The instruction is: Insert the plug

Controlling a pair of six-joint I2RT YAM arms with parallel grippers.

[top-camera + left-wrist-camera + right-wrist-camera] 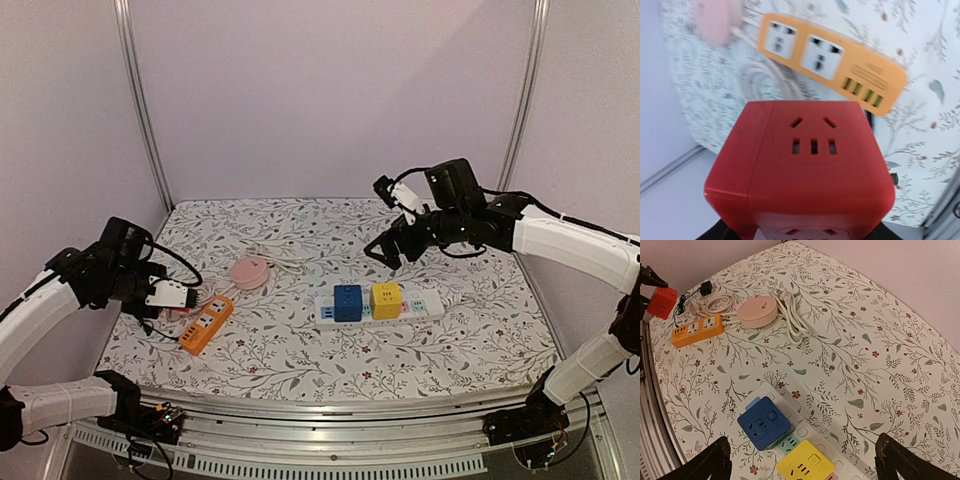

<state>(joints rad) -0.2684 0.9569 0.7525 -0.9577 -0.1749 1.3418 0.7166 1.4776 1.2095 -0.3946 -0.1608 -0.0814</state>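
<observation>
Holding a red cube-shaped plastic plug adapter (807, 180), the left gripper (172, 297) was closed on it above the floral-patterned table (300, 360), at the left of the top view. In the right wrist view, dark fingertips flanked the cube at upper left. The plug face was hidden, so pin orientation could not be told.

Key relation: the orange rectangular plastic power strip (830, 62) lay just ahead of and below the red cube, apart from it. In the left wrist view it sat in the upper half of the frame, with its long axis slanting from upper left down to right. Its two white sockets were toward the upper-left end and its USB ports toward the right end. Judged target: one of those sockets, so the cube likely needed to go forward and down, squared to the strip's slant.

The right gripper (385, 252) hung wide open and empty at centre right of the top view. Below it was the white plastic power strip (430, 303) carrying a blue cube adapter (347, 301) and a yellow cube adapter (386, 299). It was well apart from the orange strip, so the left arm was clearly nearer. A pink round plastic cable reel (249, 271) sat just beyond the orange strip.
</observation>
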